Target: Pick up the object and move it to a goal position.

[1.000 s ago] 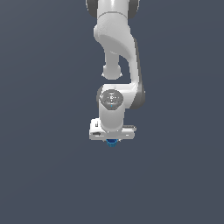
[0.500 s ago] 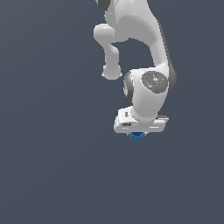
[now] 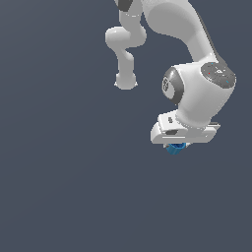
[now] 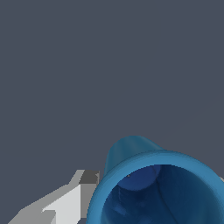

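The object (image 3: 174,148) is a small bright blue cup that peeks out below the white hand of my arm, in the exterior view's right half. My gripper (image 3: 175,146) is shut on it; the fingers are mostly hidden behind the hand. In the wrist view the blue cup (image 4: 157,183) fills the near part of the picture, its dark hollow open toward the camera, and one grey-white finger (image 4: 65,203) lies against its side. The cup is carried above the plain dark grey ground.
The white arm (image 3: 197,93) bends down from the top of the exterior view. Plain dark grey ground (image 3: 59,187) lies all around; no other objects show.
The arm has swung toward the exterior view's right with the blue cup held in the gripper, and the hand has tilted. The cup stays gripped.
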`<state>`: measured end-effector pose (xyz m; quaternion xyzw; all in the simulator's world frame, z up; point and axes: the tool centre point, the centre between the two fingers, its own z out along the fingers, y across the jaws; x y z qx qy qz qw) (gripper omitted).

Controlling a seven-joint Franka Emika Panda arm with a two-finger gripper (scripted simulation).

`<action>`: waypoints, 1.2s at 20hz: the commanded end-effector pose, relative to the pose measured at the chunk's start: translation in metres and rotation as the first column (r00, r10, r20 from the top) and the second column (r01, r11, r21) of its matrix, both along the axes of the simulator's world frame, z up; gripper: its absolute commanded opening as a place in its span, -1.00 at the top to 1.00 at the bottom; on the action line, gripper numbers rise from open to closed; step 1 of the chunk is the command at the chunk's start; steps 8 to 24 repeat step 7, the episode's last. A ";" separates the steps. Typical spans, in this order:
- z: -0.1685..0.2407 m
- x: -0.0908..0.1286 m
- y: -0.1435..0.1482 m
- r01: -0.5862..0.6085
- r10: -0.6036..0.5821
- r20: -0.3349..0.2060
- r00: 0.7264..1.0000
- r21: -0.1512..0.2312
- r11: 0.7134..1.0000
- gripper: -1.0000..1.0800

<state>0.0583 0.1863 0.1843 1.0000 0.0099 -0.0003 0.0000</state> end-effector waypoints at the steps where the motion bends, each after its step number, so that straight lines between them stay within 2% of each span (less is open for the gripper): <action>1: 0.005 0.001 0.006 0.003 -0.003 0.001 1.000 0.000 1.000 1.00; 24: 0.004 0.002 0.004 0.003 -0.003 0.001 1.000 0.000 1.000 1.00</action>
